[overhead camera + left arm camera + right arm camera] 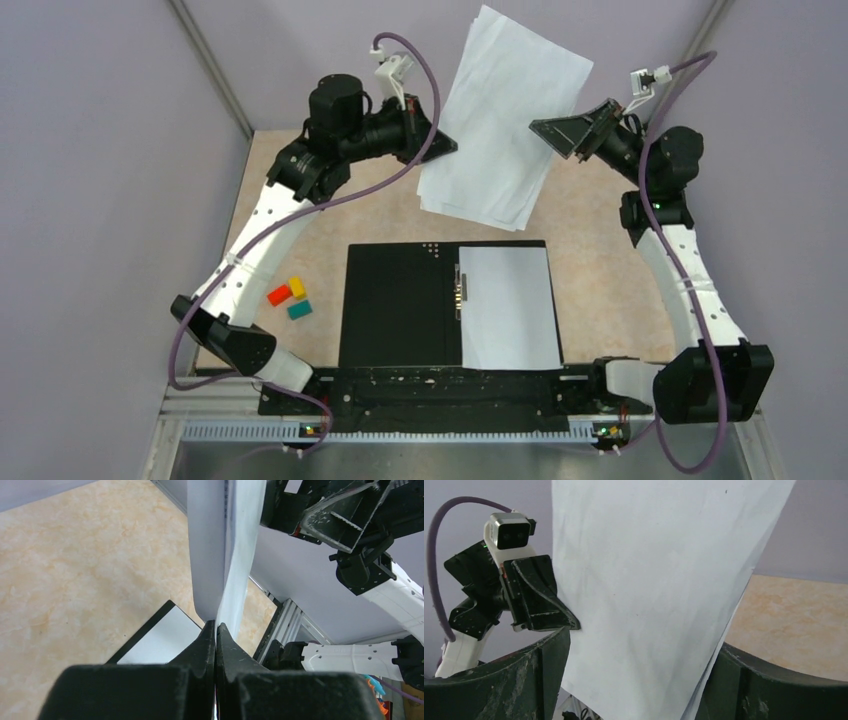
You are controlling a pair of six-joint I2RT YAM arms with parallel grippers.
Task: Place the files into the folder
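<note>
Top external shows left arm [262, 225] raised, jaws pinching the files [510, 120].

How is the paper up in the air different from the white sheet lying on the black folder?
The raised files are several fanned sheets, hanging tilted in the air, pinched at one edge by the left tool. The lying sheet looks single, rests flat on the right half of the open folder, and no tool touches it. Both are blank white paper.
</note>
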